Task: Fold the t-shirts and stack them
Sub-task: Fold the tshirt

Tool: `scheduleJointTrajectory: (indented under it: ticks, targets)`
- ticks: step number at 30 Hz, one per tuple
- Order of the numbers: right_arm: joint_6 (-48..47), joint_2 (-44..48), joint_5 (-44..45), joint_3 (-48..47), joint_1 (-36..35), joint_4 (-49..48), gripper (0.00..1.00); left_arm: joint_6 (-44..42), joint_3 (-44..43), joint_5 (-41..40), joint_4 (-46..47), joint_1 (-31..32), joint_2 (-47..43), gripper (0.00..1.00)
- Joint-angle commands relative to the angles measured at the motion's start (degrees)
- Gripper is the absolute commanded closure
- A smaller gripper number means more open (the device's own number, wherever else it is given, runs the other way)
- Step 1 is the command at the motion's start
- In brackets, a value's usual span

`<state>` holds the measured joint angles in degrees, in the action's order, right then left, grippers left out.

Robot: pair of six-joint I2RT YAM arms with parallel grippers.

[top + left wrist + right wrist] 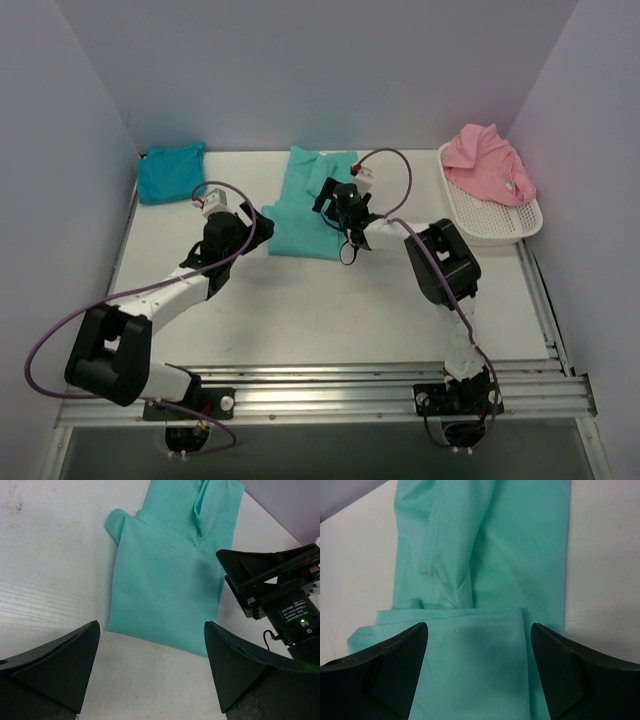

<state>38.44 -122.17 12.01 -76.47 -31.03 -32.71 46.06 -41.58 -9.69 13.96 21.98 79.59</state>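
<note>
The sea-green t-shirt (305, 205) is laid partly folded on the white worktop (330, 300) at the upper middle of the top view, the turquoise-blue t-shirt (170, 172) is seen folded at the upper left, and the pink t-shirt (488, 162) is heaped in the white mesh basket (495, 228) at the upper right. The right end effector (477, 630) is held spread over the sea-green cloth with nothing pinched, and the left end effector (150, 630) is likewise spread, just beside that shirt's left edge.

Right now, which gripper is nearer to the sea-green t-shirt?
Right. The right gripper hovers directly over the sea-green t-shirt, jaws open; the left gripper is just off its left edge, over the table.
</note>
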Motion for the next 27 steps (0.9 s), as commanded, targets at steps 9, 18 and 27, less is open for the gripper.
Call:
scheduleJointTrajectory:
  ticks: [9, 18, 27]
  targets:
    - [-0.03, -3.42, -0.85, -3.25, 0.62, -0.69, 0.22, -0.10, -0.25, 0.02, 3.71, 0.00, 0.47, 0.06]
    - [0.24, -5.01, -1.46, -4.13, 0.62, -1.04, 0.30, -0.01, -0.78, 0.73, 4.68, 0.00, 2.58, 0.06]
    - [0.06, -5.71, -1.64, -4.92, 0.62, -0.43, 0.71, -0.01, -0.87, 0.99, 5.12, 0.08, 3.03, 0.06]
